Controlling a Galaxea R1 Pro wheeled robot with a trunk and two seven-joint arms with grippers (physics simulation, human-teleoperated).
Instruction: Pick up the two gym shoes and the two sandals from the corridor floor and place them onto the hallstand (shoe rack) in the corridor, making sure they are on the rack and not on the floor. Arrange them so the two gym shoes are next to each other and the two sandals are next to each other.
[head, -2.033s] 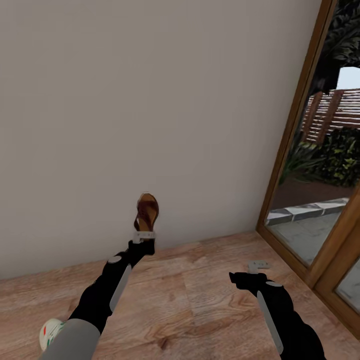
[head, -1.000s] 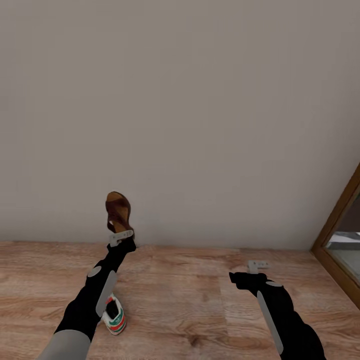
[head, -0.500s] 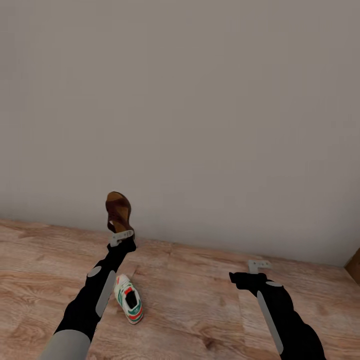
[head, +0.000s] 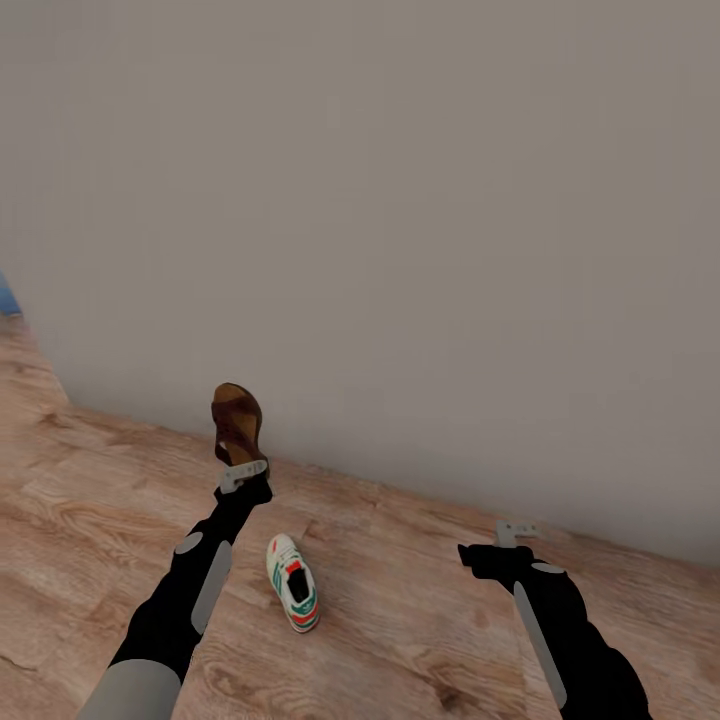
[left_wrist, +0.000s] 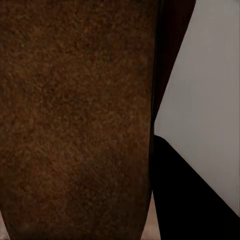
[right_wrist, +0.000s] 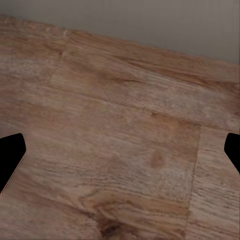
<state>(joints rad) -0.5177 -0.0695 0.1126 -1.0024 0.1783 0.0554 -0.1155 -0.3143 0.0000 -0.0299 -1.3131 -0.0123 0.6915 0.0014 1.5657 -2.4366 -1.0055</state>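
I'm carrying one sandal (head: 238, 424) upright, clamped in my left gripper (head: 243, 474), clear of the floor (head: 400, 620); my right gripper (head: 517, 530) is hanging spread apart, free for the sneaker (head: 293, 582)

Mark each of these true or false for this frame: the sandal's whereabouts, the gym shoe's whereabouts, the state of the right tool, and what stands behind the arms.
1. The left tool holds a brown sandal up off the floor. True.
2. A gym shoe sits on the hallstand. False: it lies on the wood floor, between the two arms.
3. The right tool carries the second sandal. False: it is open and empty over bare floor.
4. A plain grey wall stands behind the arms. True.
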